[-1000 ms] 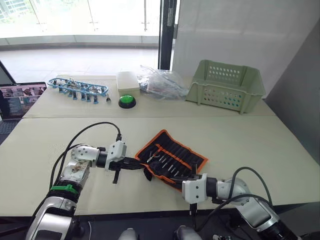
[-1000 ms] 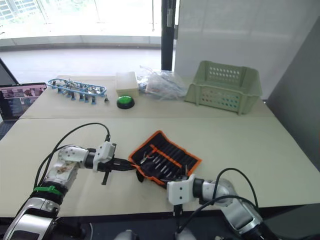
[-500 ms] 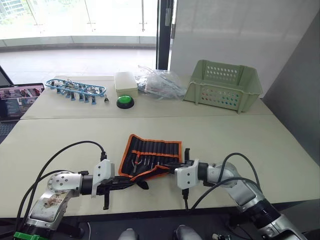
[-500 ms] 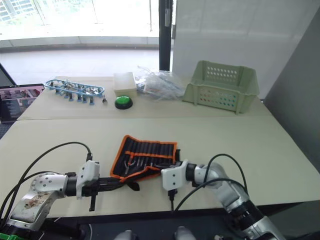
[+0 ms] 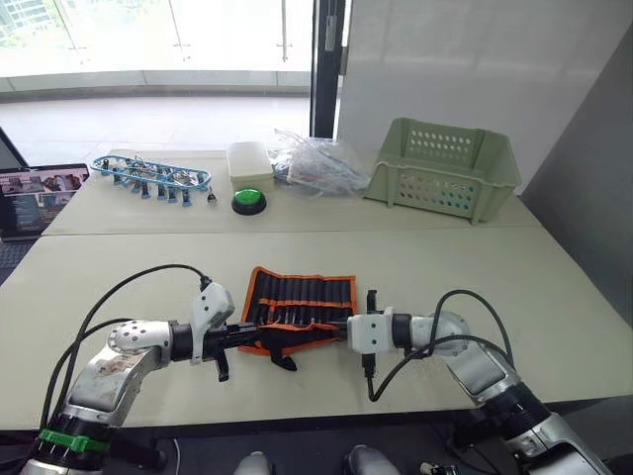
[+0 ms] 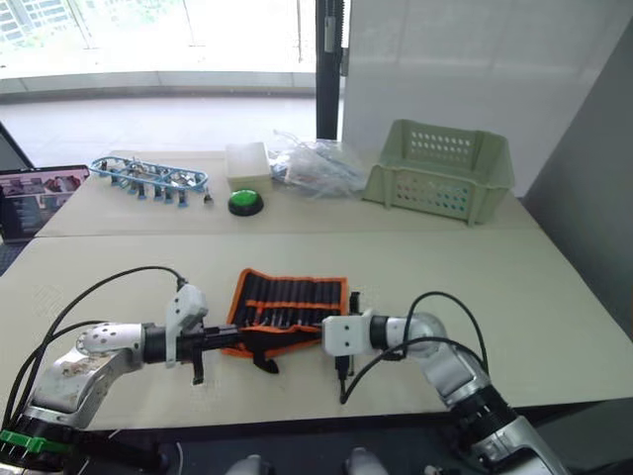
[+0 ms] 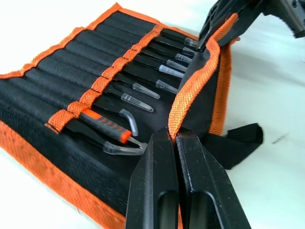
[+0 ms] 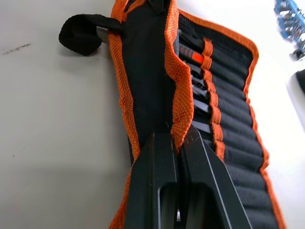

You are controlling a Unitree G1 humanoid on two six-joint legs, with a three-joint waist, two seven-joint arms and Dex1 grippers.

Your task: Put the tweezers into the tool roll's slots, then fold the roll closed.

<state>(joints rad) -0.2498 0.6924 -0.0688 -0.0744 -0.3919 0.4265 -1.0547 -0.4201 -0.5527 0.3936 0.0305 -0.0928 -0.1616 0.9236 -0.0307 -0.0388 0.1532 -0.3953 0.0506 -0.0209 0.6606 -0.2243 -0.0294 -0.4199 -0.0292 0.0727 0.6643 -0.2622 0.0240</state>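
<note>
Left gripper (image 7: 172, 138) and right gripper (image 8: 175, 138) are each clamped on the orange near edge of the tool roll (image 5: 297, 302), lifting that flap. The tweezers (image 7: 162, 71) sit in the slots (image 7: 57, 71). Beyond stands a green basket (image 5: 445, 168).

No text, label, brand, number or sign can be read anywhere in these views. The flat black fabric tool roll with bright orange edging (image 5: 297, 309) carries no legible marking on its slots or binding, and the slim black tweezers (image 7: 143, 88) and the orange-handled tool beside them show no lettering. The open laptop screen (image 5: 38, 194) at the table's far left shows small pictures, too small to read.
</note>
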